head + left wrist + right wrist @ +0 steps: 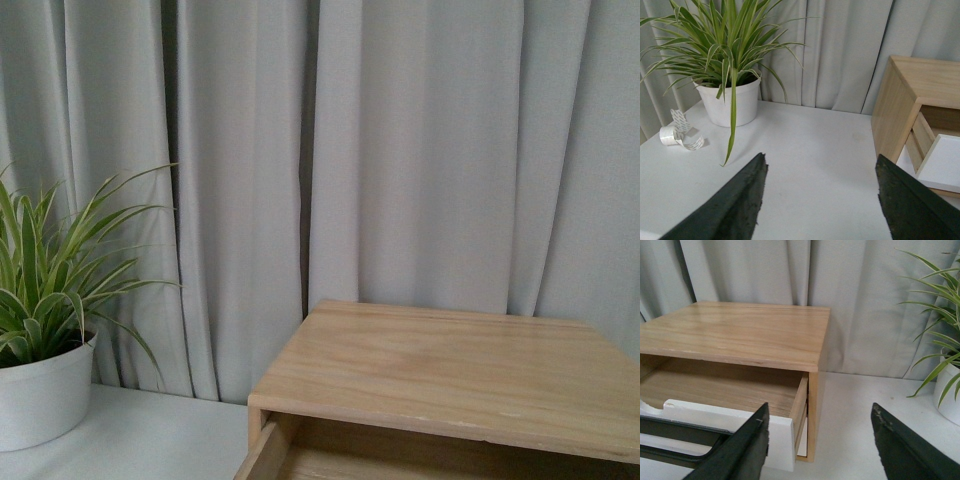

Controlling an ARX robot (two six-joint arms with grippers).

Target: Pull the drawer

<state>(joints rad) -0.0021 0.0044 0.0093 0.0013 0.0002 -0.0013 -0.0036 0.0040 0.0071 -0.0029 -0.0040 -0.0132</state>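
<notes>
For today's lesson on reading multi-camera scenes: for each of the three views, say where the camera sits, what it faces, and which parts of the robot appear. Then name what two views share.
Front view: on the robot's body, facing the curtain over the cabinet; no arm shows.
Left wrist view: on the left arm, facing the potted plant and table; both fingers show, apart.
Right wrist view: on the right arm, facing the pulled-out drawer; both fingers show, apart.
All three share the plant and cabinet.

1. Cabinet casing [740, 332] – light wood, smooth, faint sheen.
2. Drawer [730, 417] – matt white front, black bar handle [680, 432], wood sides.
3. Curtain [420, 150] – grey cloth, matt.
4. Pot [730, 102] – white, smooth.
5. Table [810, 160] – white, matt.
</notes>
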